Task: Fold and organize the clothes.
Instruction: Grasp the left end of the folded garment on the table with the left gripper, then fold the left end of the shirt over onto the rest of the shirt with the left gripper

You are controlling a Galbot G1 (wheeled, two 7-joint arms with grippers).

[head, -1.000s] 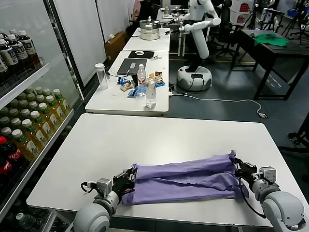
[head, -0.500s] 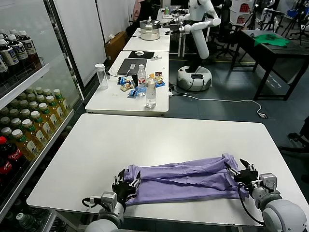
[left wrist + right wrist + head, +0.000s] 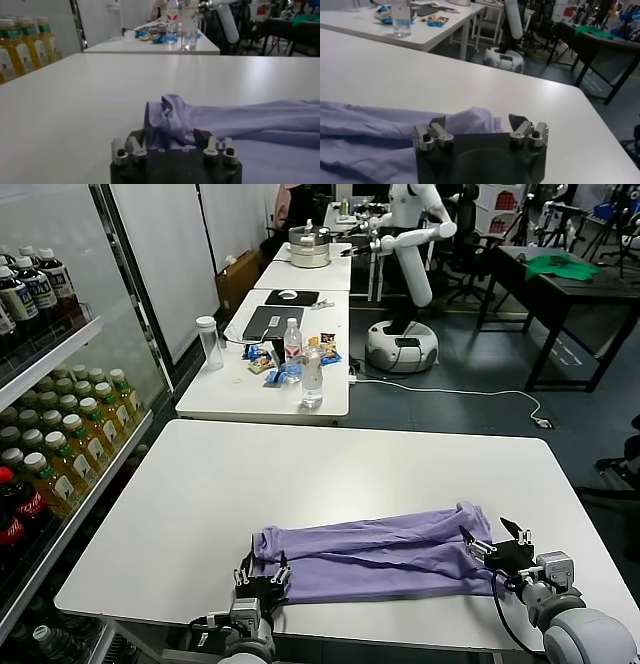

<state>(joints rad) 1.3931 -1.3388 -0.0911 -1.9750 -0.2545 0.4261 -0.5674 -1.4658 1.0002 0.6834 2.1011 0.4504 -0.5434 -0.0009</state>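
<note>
A: Lavender-purple soft T-shirt fabric, folded into a long narrow band, lies on the near half of the white table. Long axis runs left-right, roughly parallel to the near edge, right end tipped slightly toward the far side.

B: Arms?

A: One at each end. Left gripper sits at the near-left end, fingers reaching over the cloth edge. Right gripper sits at the right end, its left finger over the cloth. Each arm is closest to its own end; neither reaches the middle.

B: Jaws?

A: Both spread, the cloth's left end between the left pair. In the left wrist view the bunched left end lies between the open jaws, not yet clamped. In the right wrist view the right end sits partly under that gripper's left finger. Cloth rests flat on the table, free of both.

B: So next move hinges on?

A: My read: cloth already lies under the left fingers and the right gripper's left finger, so any regrasp is a matter of closing the jaws around it. The next fold would probably go along the long axis, end to end.

B: Obstructions?

A: None near the cloth. Clear water bottle and snack packets are on a separate table well beyond. Drink shelves at far left, well apart.
</note>
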